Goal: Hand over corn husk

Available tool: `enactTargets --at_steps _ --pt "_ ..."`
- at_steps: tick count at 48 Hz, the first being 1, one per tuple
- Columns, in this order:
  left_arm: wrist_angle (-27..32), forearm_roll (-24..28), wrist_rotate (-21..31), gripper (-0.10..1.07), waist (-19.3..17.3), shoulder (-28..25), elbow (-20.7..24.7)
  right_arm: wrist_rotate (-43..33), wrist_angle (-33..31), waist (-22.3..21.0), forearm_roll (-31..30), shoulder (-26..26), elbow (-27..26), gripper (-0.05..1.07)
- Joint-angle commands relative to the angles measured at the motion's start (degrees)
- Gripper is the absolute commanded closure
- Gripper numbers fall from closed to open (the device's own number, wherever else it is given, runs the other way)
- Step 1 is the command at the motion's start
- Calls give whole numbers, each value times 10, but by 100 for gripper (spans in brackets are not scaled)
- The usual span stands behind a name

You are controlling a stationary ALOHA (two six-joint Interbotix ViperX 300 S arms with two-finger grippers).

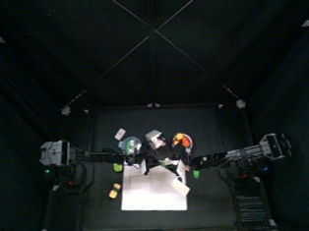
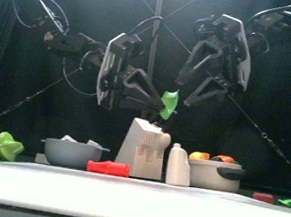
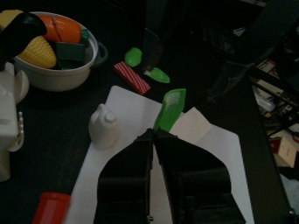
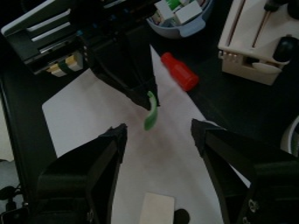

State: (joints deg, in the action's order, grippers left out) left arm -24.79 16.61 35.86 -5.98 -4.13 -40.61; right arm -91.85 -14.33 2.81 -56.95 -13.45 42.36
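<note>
The corn husk is a small green leaf held in the air above the table's middle. My left gripper is shut on the husk's lower end; the husk sticks out past the jaws. My right gripper is open, its jaws spread wide. It faces the husk from a short distance and does not touch it. In the front view the left gripper and the right gripper meet above the white box. From above, both arms converge at the table's middle.
A white sheet lies on the table's front half. Along the back stand a green star, a grey bowl, a red piece, a white box, a white bottle and a bowl of toy food.
</note>
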Motion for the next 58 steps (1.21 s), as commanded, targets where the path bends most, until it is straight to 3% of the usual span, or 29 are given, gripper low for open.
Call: enactTargets --at_steps 1,9,23,33,42,58 --pt "-6 -1 0 48 -1 3 18 2 3 -2 -4 3 -21 11" --pt "-6 0 -1 48 1 3 23 4 2 -3 -11 21 -32 15" --pt "-6 2 -2 48 4 3 20 0 -1 -4 -18 23 -33 43" --pt "-6 4 -3 48 4 3 19 1 -1 -4 -17 24 -31 57" --pt "-6 4 -3 45 4 3 18 0 -2 -4 -16 24 -29 59" --pt "-6 8 -3 21 0 4 11 1 -4 -4 -11 23 -23 59"
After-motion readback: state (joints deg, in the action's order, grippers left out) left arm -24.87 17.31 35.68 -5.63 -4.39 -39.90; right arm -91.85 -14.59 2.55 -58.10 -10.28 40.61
